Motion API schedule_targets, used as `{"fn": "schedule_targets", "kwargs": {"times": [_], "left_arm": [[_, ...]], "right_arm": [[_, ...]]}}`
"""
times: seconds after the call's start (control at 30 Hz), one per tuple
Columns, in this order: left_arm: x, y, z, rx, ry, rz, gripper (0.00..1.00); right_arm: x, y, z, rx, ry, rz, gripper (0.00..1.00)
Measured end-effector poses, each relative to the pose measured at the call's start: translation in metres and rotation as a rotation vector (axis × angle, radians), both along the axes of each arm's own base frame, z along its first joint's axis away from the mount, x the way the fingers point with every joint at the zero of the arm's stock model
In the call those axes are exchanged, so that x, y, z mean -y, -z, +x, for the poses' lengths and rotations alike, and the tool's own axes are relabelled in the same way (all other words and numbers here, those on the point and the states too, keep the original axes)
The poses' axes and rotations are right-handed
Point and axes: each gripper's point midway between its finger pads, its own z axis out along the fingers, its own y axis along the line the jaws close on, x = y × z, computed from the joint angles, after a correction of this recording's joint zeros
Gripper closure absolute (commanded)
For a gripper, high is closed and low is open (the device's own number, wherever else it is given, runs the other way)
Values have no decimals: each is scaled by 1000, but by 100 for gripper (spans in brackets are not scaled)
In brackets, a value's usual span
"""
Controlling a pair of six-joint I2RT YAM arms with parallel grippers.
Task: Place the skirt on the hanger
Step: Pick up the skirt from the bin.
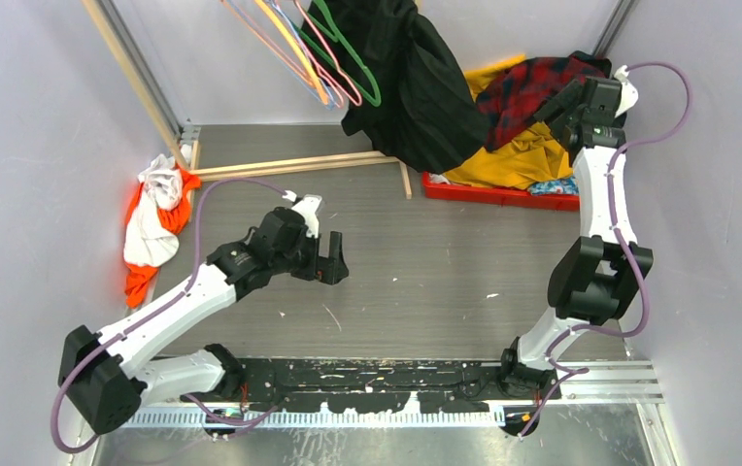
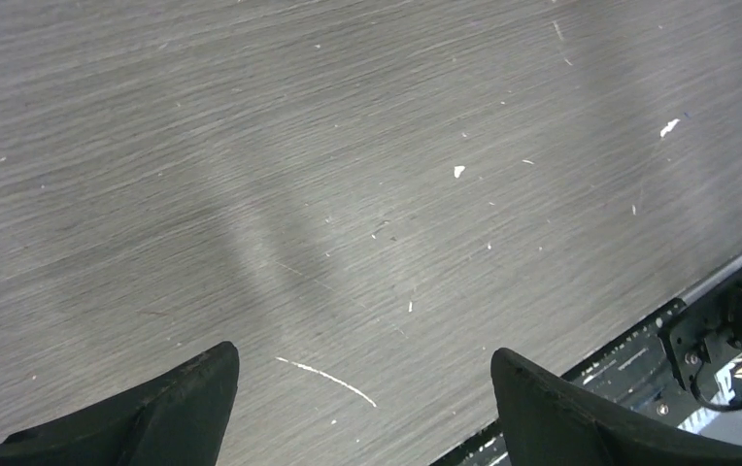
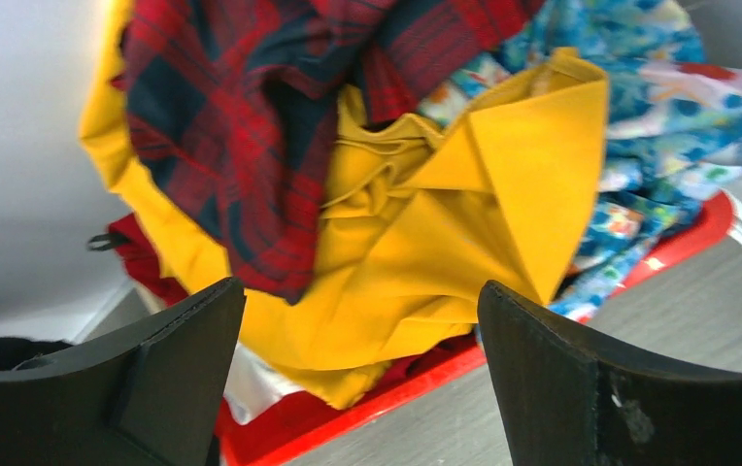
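The skirt [image 3: 683, 116], blue with a flower print, lies in the red bin [image 3: 425, 374] under a yellow garment [image 3: 445, 223] and a red plaid one [image 3: 241, 146]. From above, only a blue strip of the skirt [image 1: 554, 186] shows at the bin's right end. Several coloured hangers [image 1: 320, 58] hang at the back, beside a black coat [image 1: 416, 83]. My right gripper [image 3: 359, 296] is open, hovering just in front of the pile with the yellow cloth between its fingers but untouched; from above the right gripper [image 1: 556, 105] is over the plaid. My left gripper [image 2: 362, 359] is open and empty over bare tabletop; from above the left gripper [image 1: 333, 260] sits left of centre.
A heap of white and orange clothes [image 1: 153, 223] lies against the left wall. Wooden rails [image 1: 294, 165] run along the table's back left and up the corner. The red bin [image 1: 498, 194] stands at the back right. The arms' base rail [image 1: 396, 383] runs along the near edge.
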Motion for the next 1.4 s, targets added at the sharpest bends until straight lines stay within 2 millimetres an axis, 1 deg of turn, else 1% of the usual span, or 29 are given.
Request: {"fn": "schedule_targets", "kwargs": {"times": [0.1,0.17,0.23,0.3,0.37,0.43,0.47,0.6,0.7,0.83,0.87,0.93,1.1,1.17,1.2,1.27,1.33,1.4], "left_arm": [[0,17,5,-44,-13,-7,0],[3,22,9,-62,-12,-19,0],[7,26,14,-73,-6,-37,0],[11,28,17,-79,2,-55,0],[15,29,19,-86,8,-76,1],[18,29,20,-89,14,-94,1],[19,29,21,-90,17,-103,1],[21,28,22,-90,26,-126,1],[22,28,24,-89,31,-142,1],[23,30,27,-99,31,-149,2],[23,32,27,-104,31,-149,2],[23,34,27,-112,34,-149,2],[26,34,27,-116,44,-160,4],[28,34,28,-116,49,-168,4],[29,35,28,-119,52,-170,4],[31,39,28,-132,56,-167,4],[31,42,27,-143,58,-164,4],[32,42,27,-144,62,-167,4]], "right_arm": [[14,17,-7,-43,56,-28,6],[28,28,-14,-74,109,-48,10],[45,44,-24,-115,177,-69,20],[59,58,-34,-150,225,-73,35],[67,71,-41,-175,252,-63,45],[71,86,-45,-203,264,-44,59],[72,94,-46,-215,266,-32,64],[65,117,-43,-243,243,13,63],[58,129,-42,-256,218,43,63],[49,141,-33,-256,182,76,51],[47,144,-31,-256,174,83,50],[42,150,-28,-262,159,92,50],[33,162,-28,-272,146,92,52],[27,170,-33,-278,142,90,49],[24,172,-36,-281,143,85,47],[20,169,-39,-266,140,80,40],[14,163,-46,-246,133,77,37],[8,153,-50,-226,125,70,32]]}}
